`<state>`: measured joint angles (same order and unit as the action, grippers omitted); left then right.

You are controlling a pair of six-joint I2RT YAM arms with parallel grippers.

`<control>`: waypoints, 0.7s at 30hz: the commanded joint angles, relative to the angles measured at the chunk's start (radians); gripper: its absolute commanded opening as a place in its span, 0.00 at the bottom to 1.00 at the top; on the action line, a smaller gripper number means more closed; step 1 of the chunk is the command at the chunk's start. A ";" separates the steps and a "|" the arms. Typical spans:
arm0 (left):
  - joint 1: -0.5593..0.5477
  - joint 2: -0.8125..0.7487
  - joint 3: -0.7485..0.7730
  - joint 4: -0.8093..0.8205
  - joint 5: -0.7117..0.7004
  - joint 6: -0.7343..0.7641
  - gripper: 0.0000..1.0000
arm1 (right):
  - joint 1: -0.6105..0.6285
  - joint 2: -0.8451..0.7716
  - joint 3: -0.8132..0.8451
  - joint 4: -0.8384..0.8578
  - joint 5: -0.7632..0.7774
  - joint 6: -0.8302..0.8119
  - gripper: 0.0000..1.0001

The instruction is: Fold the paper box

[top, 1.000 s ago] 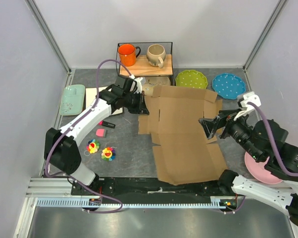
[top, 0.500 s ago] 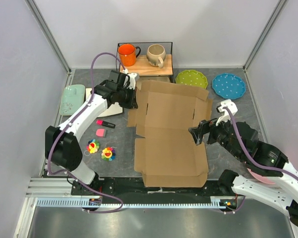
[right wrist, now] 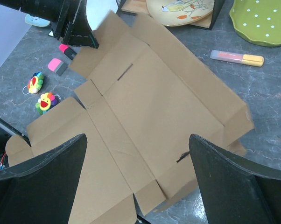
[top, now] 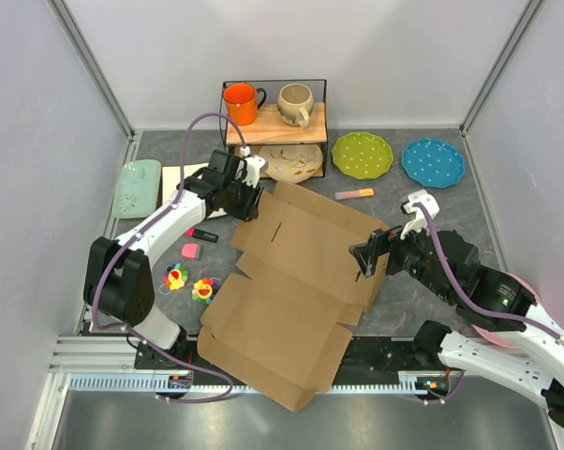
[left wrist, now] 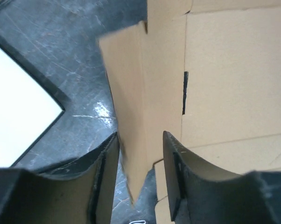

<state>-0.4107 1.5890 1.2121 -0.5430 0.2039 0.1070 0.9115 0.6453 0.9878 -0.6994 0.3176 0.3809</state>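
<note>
- Far left of the bench (top: pixel 423 202): a mint-green tray (top: pixel 137 186) with a white flat plate (top: pixel 176 174) just beside it. I cannot make out anything lying in the tray.
- Nearer the front: a pink marker (top: pixel 204 233), a pink eraser (top: pixel 190 250) and two little flower toys (top: pixel 176 277) (top: pixel 205 290), all loose on the bench.
- Left hand (top: pixel 252 199): fingers apart. The far-left flap of the paper box (top: pixel 282 300) stands up between them. I cannot tell whether either finger touches it.
- Back centre: a black wire rack (top: pixel 269 125). Its wooden shelf carries an orange mug (top: pixel 242 102) and a beige mug (top: pixel 295 103), both upright, insides not visible. A cream plate with a painted bird (top: pixel 294 161) lies underneath.
- Paper box: unfolded, lying askew across the middle of the bench. Its near corner hangs over the front rail.
- Just beyond the box: an orange-and-yellow marker (top: pixel 354 193).
- Back right: a green dotted plate (top: pixel 362 154) and a blue dotted plate (top: pixel 432 161), side by side.
- Right hand (top: pixel 368 255): fingers spread wide, holding nothing, hovering at the box's right edge.
- Far right: a pink plate (top: pixel 521 309), mostly hidden under the right arm.
</note>
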 commanded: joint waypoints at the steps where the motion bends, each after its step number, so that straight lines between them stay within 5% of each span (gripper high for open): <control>1: -0.004 -0.139 0.006 0.107 -0.078 -0.004 0.54 | -0.002 0.013 -0.012 0.049 -0.012 -0.002 0.98; 5: -0.005 -0.218 0.012 0.106 -0.141 -0.090 0.66 | -0.002 0.024 -0.032 0.073 -0.008 -0.008 0.98; 9: -0.008 -0.311 -0.023 0.097 -0.230 -0.240 0.66 | -0.003 0.057 -0.076 0.104 0.046 -0.005 0.98; 16: -0.045 -0.549 -0.372 0.283 -0.141 -0.654 0.65 | -0.006 0.244 -0.107 0.234 0.216 0.012 0.98; 21: -0.198 -0.558 -0.522 0.331 -0.201 -0.756 0.62 | -0.138 0.517 0.017 0.337 0.010 -0.042 0.98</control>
<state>-0.5064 1.0157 0.7700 -0.2989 0.0280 -0.4698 0.8753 0.9833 0.8963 -0.4976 0.4366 0.3756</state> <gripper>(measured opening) 0.630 0.982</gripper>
